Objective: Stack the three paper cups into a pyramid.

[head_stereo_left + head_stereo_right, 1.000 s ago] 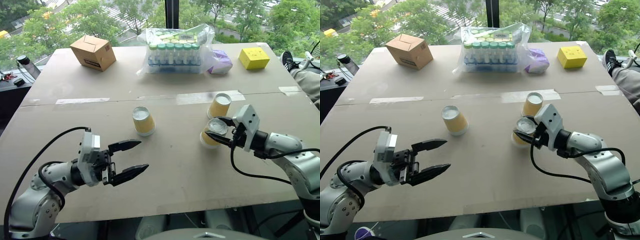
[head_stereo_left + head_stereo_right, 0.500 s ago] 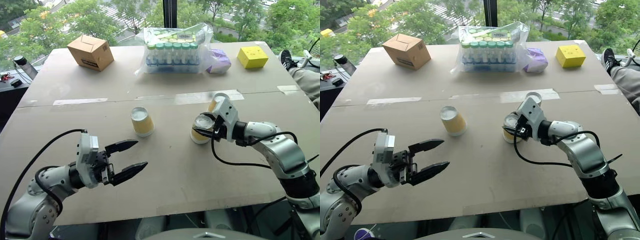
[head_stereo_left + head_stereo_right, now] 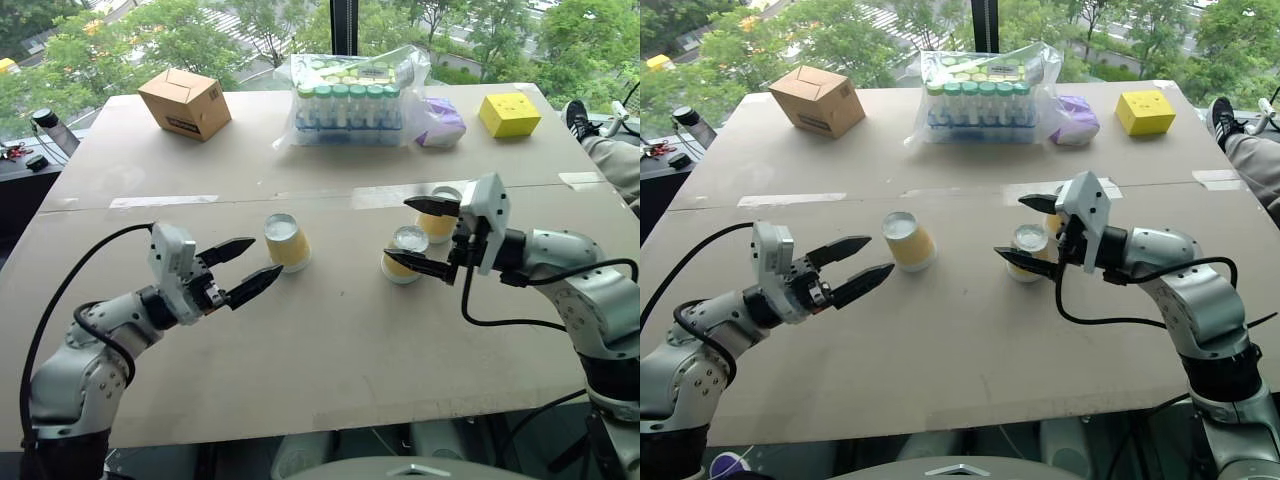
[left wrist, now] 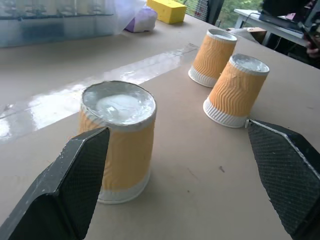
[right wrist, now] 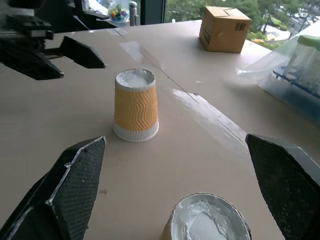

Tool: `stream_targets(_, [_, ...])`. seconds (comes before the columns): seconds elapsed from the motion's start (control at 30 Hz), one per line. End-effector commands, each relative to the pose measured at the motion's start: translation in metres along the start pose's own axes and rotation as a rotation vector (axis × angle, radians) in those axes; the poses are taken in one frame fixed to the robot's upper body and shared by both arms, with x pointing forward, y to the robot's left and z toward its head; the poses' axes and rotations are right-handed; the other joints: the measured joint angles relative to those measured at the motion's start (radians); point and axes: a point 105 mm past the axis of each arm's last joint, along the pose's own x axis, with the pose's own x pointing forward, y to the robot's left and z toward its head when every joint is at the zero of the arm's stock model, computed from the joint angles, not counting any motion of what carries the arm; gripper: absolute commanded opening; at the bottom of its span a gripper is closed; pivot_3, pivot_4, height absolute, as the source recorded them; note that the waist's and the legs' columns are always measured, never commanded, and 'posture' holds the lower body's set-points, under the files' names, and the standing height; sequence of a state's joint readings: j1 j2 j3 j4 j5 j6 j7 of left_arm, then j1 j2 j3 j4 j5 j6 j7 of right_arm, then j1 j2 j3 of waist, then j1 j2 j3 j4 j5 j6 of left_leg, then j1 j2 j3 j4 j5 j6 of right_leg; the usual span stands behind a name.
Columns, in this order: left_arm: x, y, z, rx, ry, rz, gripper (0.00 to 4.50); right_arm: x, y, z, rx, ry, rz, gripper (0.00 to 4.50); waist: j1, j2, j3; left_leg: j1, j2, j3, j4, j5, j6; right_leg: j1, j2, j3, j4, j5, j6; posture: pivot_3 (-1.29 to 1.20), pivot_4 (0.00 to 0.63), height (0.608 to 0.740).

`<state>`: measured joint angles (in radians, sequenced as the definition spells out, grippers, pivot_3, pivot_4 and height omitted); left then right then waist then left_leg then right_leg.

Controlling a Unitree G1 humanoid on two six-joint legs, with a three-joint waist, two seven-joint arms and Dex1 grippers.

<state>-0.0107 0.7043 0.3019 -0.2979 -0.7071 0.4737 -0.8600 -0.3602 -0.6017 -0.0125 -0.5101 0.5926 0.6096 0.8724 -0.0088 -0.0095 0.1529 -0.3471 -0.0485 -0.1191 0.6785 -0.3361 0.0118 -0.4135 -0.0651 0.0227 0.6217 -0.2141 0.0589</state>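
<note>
Three paper cups with ribbed mustard sides stand upside down on the table. The left cup [image 3: 287, 243] is alone, with my left gripper [image 3: 262, 258] open just short of it, level and pointing at it. The middle cup [image 3: 405, 256] stands free beneath my right gripper [image 3: 398, 228], which is open wide with one finger above the cup and one in front. The third cup [image 3: 440, 224] is close behind, partly hidden by that gripper. The left wrist view shows the left cup [image 4: 120, 145] near one finger and the other two [image 4: 235, 90] farther off.
At the table's far side lie a cardboard box [image 3: 187, 103], a clear bag of green-capped tubes [image 3: 350, 100], a purple pouch [image 3: 440, 125] and a yellow box [image 3: 508, 115]. A person's shoe [image 3: 575, 120] shows at the right edge. Tape strips cross the table's middle seam.
My right gripper has opened and let go of the middle cup, then lifted a little above it. My left gripper has moved forward, close to the left cup.
</note>
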Motion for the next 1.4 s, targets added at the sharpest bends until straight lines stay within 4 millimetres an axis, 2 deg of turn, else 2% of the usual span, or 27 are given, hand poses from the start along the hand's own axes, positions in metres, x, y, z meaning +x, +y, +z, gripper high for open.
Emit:
stream_targets(0.03, [0.011, 0.011, 0.003, 0.06, 0.027, 0.0, 4.5, -0.022, 0.017, 0.017, -0.045, -0.056, 0.048, 4.44, 0.004, 0.0, 0.0, 0.0, 0.0, 0.0, 0.0, 0.0, 0.0, 0.0, 0.0, 0.0, 0.0, 0.0, 0.0, 0.0, 0.15, 0.74])
stream_targets(0.17, [0.033, 0.024, 0.005, 0.101, 0.049, -0.013, 4.5, -0.049, 0.03, 0.01, -0.054, -0.013, 0.018, 4.44, 0.006, 0.0, 0.001, 0.0, -0.001, 0.0, 0.0, 0.0, 0.0, 0.0, -0.001, 0.0, 0.0, 0.0, 0.0, 0.0, 0.15, 0.74])
stream_targets(0.3, [0.047, 0.034, 0.002, 0.127, 0.061, -0.016, 4.5, -0.063, 0.034, 0.002, -0.055, 0.038, -0.043, 4.44, 0.006, -0.001, 0.001, 0.0, -0.001, 0.001, 0.0, 0.0, 0.0, 0.0, 0.0, 0.0, 0.001, 0.0, 0.0, 0.0, 0.15, 0.74])
stream_targets(0.43, [0.064, 0.036, 0.001, 0.13, 0.056, -0.048, 4.5, -0.068, 0.039, -0.001, -0.062, 0.054, -0.084, 4.44, 0.0, -0.002, 0.001, 0.0, -0.001, 0.001, 0.0, 0.0, 0.0, 0.0, 0.0, 0.0, 0.001, 0.0, 0.0, 0.0, 0.15, 0.74])
stream_targets(0.53, [0.069, 0.037, -0.003, 0.122, 0.065, -0.066, 4.5, -0.068, 0.043, -0.002, -0.063, 0.058, -0.096, 4.44, -0.002, -0.002, 0.001, 0.0, -0.001, 0.0, 0.0, 0.0, 0.0, 0.0, 0.0, 0.0, 0.001, 0.0, 0.0, 0.0, 0.15, 0.74])
stream_targets(0.57, [0.07, 0.036, -0.004, 0.121, 0.069, -0.075, 3.98, -0.069, 0.043, -0.002, -0.065, 0.061, -0.104, 4.5, -0.002, -0.002, 0.001, 0.0, -0.001, 0.0, 0.0, 0.0, 0.0, 0.0, 0.0, 0.0, 0.001, 0.0, 0.0, 0.0, 0.15, 0.74])
stream_targets(0.6, [0.071, 0.036, -0.005, 0.121, 0.072, -0.082, 3.75, -0.07, 0.044, -0.002, -0.065, 0.064, -0.112, 4.5, -0.001, -0.002, 0.001, 0.0, -0.001, 0.0, 0.0, 0.0, 0.0, 0.0, 0.0, 0.0, 0.001, 0.0, 0.0, 0.0, 0.15, 0.74])
stream_targets(0.67, [0.071, 0.036, -0.005, 0.124, 0.071, -0.093, 2.79, -0.072, 0.044, -0.002, -0.066, 0.066, -0.123, 4.5, -0.001, -0.002, 0.001, 0.0, -0.001, 0.0, 0.0, 0.0, 0.0, 0.0, 0.0, 0.0, 0.001, 0.0, 0.0, 0.0, 0.15, 0.74])
stream_targets(0.77, [0.073, 0.034, -0.002, 0.132, 0.062, -0.117, 2.65, -0.073, 0.045, -0.003, -0.066, 0.07, -0.141, 4.5, 0.0, -0.002, 0.001, 0.0, -0.001, 0.0, 0.001, 0.0, 0.0, 0.0, -0.001, 0.0, 0.001, 0.0, 0.0, 0.0, 0.15, 0.74])
stream_targets(0.9, [0.08, 0.025, 0.008, 0.129, 0.034, -0.172, 2.65, -0.074, 0.046, -0.004, -0.065, 0.071, -0.154, 4.5, 0.004, -0.002, 0.001, 0.0, -0.001, 0.0, 0.002, 0.0, 0.0, 0.0, -0.001, 0.0, 0.002, 0.0, 0.0, 0.0, 0.15, 0.74])
stream_targets(1.07, [0.108, -0.01, 0.023, 0.107, 0.002, -0.334, 2.65, -0.076, 0.047, -0.006, -0.061, 0.077, -0.186, 4.5, 0.014, -0.003, 0.001, -0.001, -0.001, -0.001, 0.005, 0.0, 0.0, 0.001, -0.001, -0.001, 0.003, 0.0, 0.001, 0.0, 0.15, 0.74])
stream_targets(1.17, [0.123, -0.025, 0.023, 0.091, 0.007, -0.393, 2.65, -0.076, 0.048, -0.006, -0.061, 0.079, -0.199, 4.5, 0.021, -0.003, 0.001, -0.001, -0.002, 0.0, 0.005, 0.0, 0.0, 0.001, -0.001, 0.0, 0.003, 0.0, 0.001, 0.0, 0.15, 0.74])
stream_targets(1.3, [0.141, -0.035, 0.02, 0.109, 0.001, -0.411, 2.65, -0.078, 0.051, -0.005, -0.063, 0.086, -0.224, 4.5, 0.021, -0.003, 0.001, -0.001, -0.002, 0.0, 0.005, 0.0, 0.0, 0.001, 0.0, -0.001, 0.003, 0.0, 0.001, 0.0, 0.15, 0.74])
stream_targets(1.4, [0.145, -0.037, 0.017, 0.116, 0.003, -0.422, 2.65, -0.078, 0.053, -0.004, -0.062, 0.088, -0.238, 4.5, 0.019, -0.003, 0.001, -0.001, -0.002, 0.0, 0.005, 0.0, 0.0, 0.001, 0.001, 0.0, 0.004, 0.0, 0.001, 0.0, 0.15, 0.74])
